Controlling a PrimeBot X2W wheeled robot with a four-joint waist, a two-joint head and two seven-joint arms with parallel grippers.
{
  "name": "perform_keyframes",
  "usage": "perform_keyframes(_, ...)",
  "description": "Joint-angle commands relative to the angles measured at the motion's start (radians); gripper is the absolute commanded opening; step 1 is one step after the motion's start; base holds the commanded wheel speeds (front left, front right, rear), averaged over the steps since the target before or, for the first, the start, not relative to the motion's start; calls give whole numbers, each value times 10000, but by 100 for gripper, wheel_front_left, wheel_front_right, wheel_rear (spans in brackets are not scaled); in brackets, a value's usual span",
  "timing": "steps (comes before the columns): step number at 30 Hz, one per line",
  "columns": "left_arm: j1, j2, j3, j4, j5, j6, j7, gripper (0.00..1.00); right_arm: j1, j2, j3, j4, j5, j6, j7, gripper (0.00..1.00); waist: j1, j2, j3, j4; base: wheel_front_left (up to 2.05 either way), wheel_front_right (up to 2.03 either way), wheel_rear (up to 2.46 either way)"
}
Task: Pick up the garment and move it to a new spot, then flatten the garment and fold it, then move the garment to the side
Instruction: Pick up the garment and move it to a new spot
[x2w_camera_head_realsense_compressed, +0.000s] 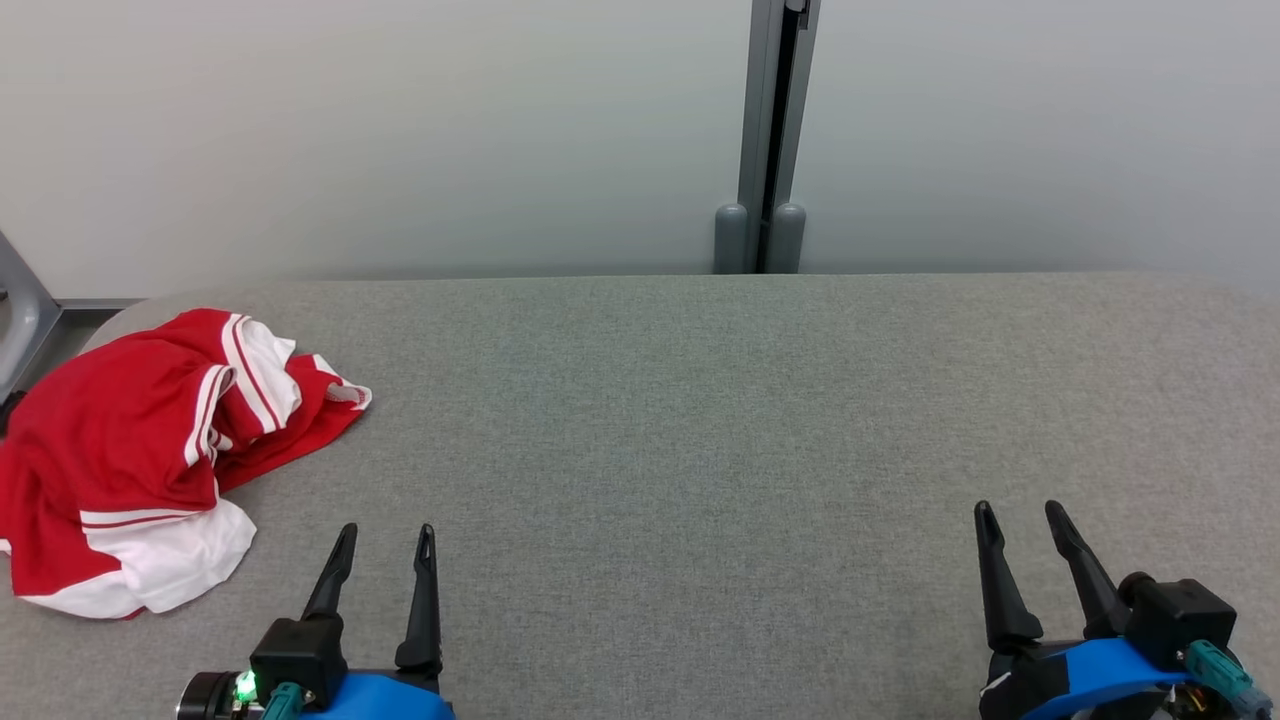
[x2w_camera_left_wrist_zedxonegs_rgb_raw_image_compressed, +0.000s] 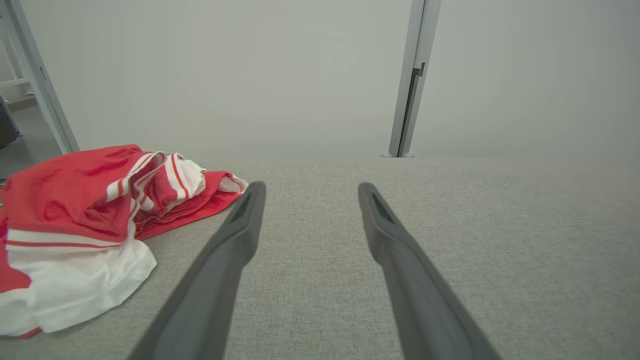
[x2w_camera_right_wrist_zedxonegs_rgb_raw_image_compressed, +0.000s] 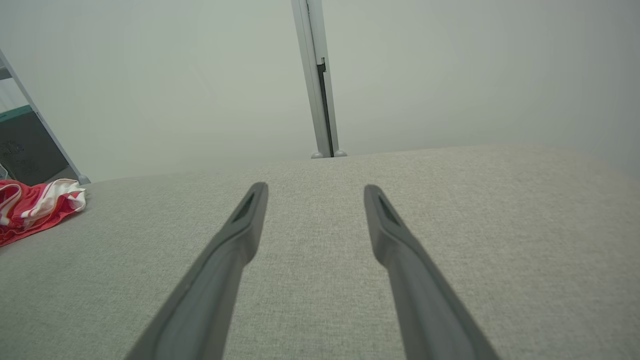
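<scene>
- You had the garment (x2w_camera_head_realsense_compressed: 130, 450), a red top with white bands and stripes, lying crumpled in a heap at the table's (x2w_camera_head_realsense_compressed: 700, 420) left edge, toward the far left corner.
- Your left gripper (x2w_camera_head_realsense_compressed: 388, 530) hovered over the near edge just right of the garment, its two fingers spread wide apart and holding nothing.
- Your right gripper (x2w_camera_head_realsense_compressed: 1019, 508) sat over the near right part of the table, well apart from the garment, fingers likewise spread and empty.
- Beyond the far edge you had a pale wall with a grey upright post (x2w_camera_head_realsense_compressed: 775, 130) near the middle.
- The left wrist view gave you the garment close up: folds of red cloth on top, a white hem spilling toward the near edge, and one fingertip (x2w_camera_left_wrist_zedxonegs_rgb_raw_image_compressed: 256, 192) just beside the cloth's right end.
- The right wrist view showed you a small piece of the garment at its left side, and a dark cabinet (x2w_camera_right_wrist_zedxonegs_rgb_raw_image_compressed: 25, 150) past the table's left end.
</scene>
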Motion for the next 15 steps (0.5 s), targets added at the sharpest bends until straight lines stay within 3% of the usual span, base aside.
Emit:
perform_keyframes(1,-98,26,-26,4,2,7,-50,100,50,-70,-54,24,-76,4,-73,100,0,0,-17,63,0,0,0)
perform_keyframes(8,-206,-25,-74,-55,50,34,-50,100,196,-63,-140,-62,-128,4,-48,100,0,0,-34,799,0,0,0)
perform_keyframes(15,-192,53,-29,-66,85,50,-41,100,287,-59,-248,-221,-106,4,-36,100,0,0,-8,2476,0,0,0)
